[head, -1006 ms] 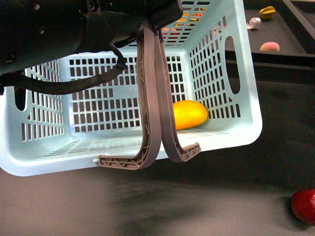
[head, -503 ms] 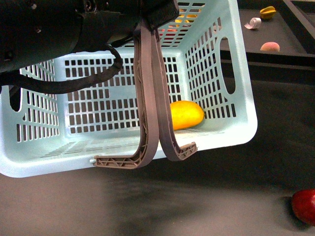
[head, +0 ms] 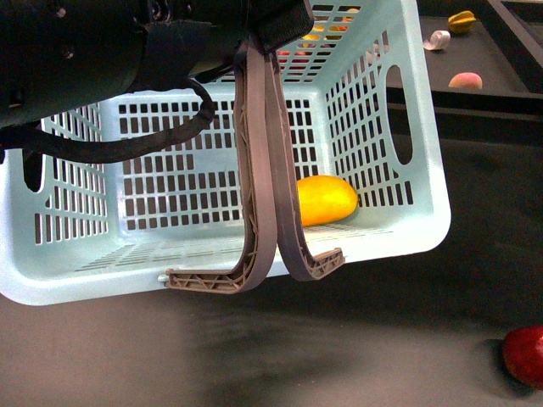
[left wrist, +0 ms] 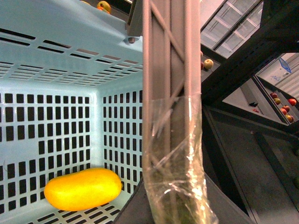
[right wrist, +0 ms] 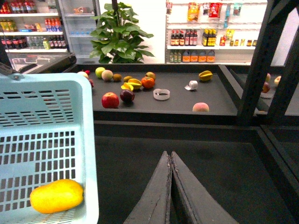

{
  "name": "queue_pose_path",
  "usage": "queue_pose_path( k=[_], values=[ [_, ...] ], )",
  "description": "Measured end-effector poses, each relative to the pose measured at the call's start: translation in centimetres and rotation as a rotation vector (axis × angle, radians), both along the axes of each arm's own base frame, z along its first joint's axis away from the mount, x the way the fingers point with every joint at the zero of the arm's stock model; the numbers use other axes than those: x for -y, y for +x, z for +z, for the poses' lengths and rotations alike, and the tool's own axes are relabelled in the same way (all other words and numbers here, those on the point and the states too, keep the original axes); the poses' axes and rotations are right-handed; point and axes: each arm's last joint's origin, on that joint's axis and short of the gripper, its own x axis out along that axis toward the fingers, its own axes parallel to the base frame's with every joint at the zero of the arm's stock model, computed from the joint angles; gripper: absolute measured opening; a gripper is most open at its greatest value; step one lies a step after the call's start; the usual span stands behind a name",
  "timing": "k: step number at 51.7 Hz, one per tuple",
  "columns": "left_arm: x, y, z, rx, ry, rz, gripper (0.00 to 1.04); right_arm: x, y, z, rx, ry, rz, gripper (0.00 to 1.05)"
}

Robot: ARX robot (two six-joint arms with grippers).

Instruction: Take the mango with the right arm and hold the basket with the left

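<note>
The mango (head: 327,199) lies inside the basket (head: 416,237), near its right wall. Your left claw (head: 270,270) is clamped on the basket's near wall. Your right claw (right wrist: 170,156) is together and empty. Picking appears done. Next, hold the basket level.

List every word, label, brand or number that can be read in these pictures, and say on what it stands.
No text can be read in any view.
Bottles on the shop shelves: labels too small.
Hanging packets: print blurred.
Drinks in the cooler: labels too small.
Blue and white sheet, left wrist view: blurred.
Basket and mango: no print visible.
</note>
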Motion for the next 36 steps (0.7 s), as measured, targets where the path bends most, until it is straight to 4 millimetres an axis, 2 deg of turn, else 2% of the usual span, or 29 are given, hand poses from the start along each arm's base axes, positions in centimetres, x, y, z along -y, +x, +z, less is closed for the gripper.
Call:
queue_pose_path(
  k=[8, 36],
  values=[
    [0.0, 0.0, 0.0, 0.001, 0.001, 0.004, 0.07, 0.0, -0.6, -0.9, -0.005, 0.0, 0.002, 0.02],
    [0.0, 0.0, 0.0, 0.0, 0.002, 0.003, 0.07, 0.0, -2.3, -0.4, 0.02, -0.001, 0.006, 0.02]
  ],
)
